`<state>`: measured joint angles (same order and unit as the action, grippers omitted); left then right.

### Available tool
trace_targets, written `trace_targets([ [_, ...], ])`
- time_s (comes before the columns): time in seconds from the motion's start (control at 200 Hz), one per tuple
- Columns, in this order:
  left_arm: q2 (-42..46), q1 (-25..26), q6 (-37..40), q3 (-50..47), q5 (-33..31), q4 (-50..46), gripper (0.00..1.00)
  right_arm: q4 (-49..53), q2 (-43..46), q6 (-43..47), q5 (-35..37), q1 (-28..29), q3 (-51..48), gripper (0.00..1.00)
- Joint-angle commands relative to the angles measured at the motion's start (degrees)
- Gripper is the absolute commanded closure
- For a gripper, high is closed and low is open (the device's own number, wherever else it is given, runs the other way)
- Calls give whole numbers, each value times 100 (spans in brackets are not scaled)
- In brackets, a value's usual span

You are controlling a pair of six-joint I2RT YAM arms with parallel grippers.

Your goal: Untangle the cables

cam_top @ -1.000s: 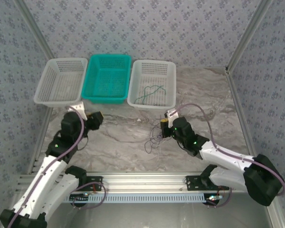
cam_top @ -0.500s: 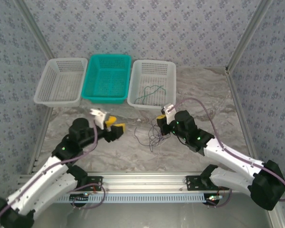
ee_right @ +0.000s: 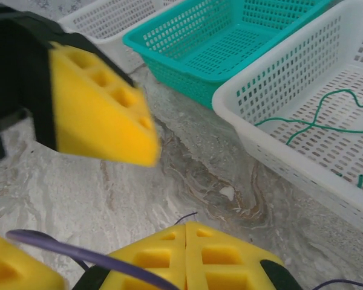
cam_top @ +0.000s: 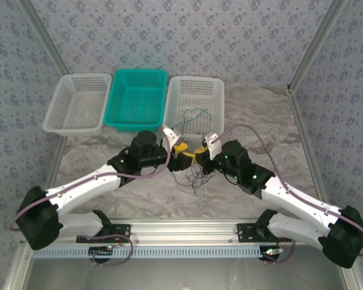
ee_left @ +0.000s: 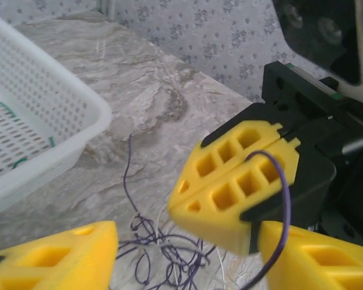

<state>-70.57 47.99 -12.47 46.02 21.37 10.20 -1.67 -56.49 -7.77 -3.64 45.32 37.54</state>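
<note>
Cables [ee_left: 163, 254], thin purple wires in a knotted bunch: one strand arches from the right gripper [ee_right: 186, 241], whose yellow foam pads [ee_left: 230, 181] press together, apparently pinching it. The bunch lies on the grey marbled tabletop [ee_left: 139, 78] just below those jaws. Jaws of the left gripper [cam_top: 183, 156]: wide, straddling the right pads, nothing held. Risk: closing there clamps foam, not wire; pulling apart likely cinches the knot. Beyond the jaws: white perforated basket [ee_left: 78, 115] holding a green wire [ee_right: 314, 118].
</note>
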Motion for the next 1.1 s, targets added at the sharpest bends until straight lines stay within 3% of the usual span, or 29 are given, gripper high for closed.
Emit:
trace_targets([
  [0.0, -196, 103, -27, 364, 240, 637, 62, 59, 77, 142, -91, 56, 199, 100],
  [0.08, -215, 105, -30, 394, 193, 604, 100, 76, 61, 158, 55, 55, 158, 100],
  [0.175, -63, 105, -28, 340, 27, 550, 100, 41, 37, 124, 437, 41, 46, 100],
  [0.29, 247, 95, -89, 216, -240, 526, 100, -144, -24, -60, 1148, -20, -238, 89],
  [0.42, 674, 57, -208, 83, -483, 522, 100, -360, -179, -337, 1510, -302, -639, 85],
  [0.705, 1355, 30, -199, 170, -773, -148, 100, -881, -608, -1214, 1305, -1151, -1393, 84],
  [0.979, 2024, -345, -498, 267, -1986, -969, 100, -928, -832, -2086, 1232, -1970, -1748, 84],
  [1.094, 2056, -568, -533, 299, -1579, -1199, 100, -1066, -484, -1908, 646, -2015, -1771, 80],
])
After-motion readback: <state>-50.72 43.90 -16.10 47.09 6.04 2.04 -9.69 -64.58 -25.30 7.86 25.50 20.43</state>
